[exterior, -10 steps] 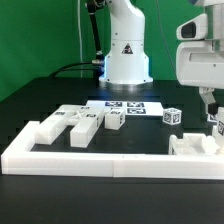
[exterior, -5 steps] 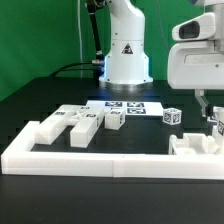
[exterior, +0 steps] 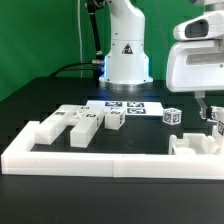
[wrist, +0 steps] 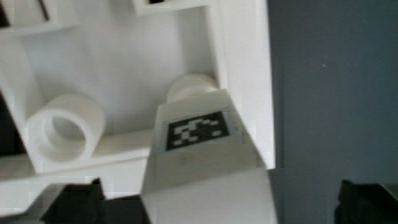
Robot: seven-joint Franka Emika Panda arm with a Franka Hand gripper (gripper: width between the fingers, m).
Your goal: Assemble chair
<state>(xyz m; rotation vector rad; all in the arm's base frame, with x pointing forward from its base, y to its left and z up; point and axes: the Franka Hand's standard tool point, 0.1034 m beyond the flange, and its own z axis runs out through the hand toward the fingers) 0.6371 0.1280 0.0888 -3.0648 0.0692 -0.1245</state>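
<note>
The gripper [exterior: 210, 117] hangs, jaws wide apart, over a tagged white chair part [wrist: 199, 140] by the table [exterior: 30, 100] edge on the exterior view's right.

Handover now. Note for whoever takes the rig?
Pincer open, empty, above the tagged bar at the exterior view's right, next to the border rail.
Bar stands in a white slab with a round hole; screwed tight or not, cannot tell.
Loose chair parts sit at the exterior view's left; small tagged block near the marker board.
Done: one leg stands upright in the seat's corner socket.
Left: grasp and nearly all joining.
</note>
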